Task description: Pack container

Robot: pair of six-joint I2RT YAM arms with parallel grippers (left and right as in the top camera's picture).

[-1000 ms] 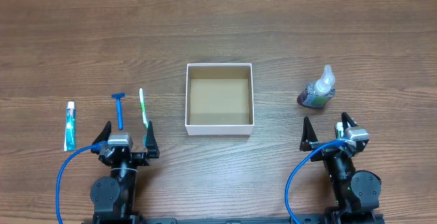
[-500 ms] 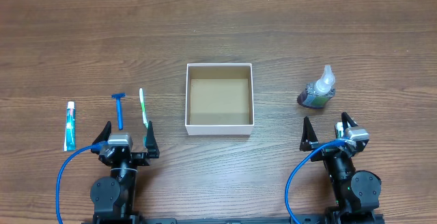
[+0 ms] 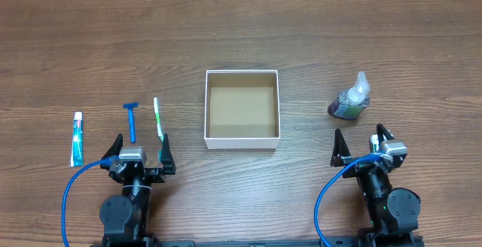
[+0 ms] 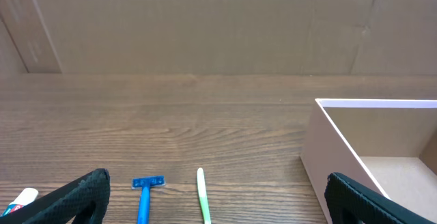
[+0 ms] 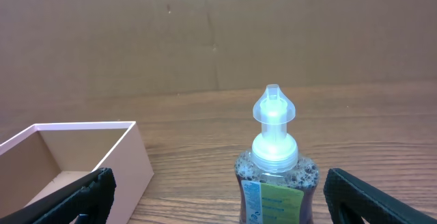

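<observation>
Wood-grain counter [image 3: 241, 36]; I log the container [image 3: 242, 143] at its centre: square, shallow, thin white walls, brown cardboard floor. Left claw [image 3: 141, 143] and right claw [image 3: 359, 138] both sit spread wide near the front edge, gripping nothing.

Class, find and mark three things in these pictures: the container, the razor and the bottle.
container [image 3: 241, 110]: overhead view, on its bare brown floor.
razor [image 3: 132, 123]: overhead view, on the middle of its blue handle.
bottle [image 5: 274, 147]: right wrist view, on its clear cap.
</observation>
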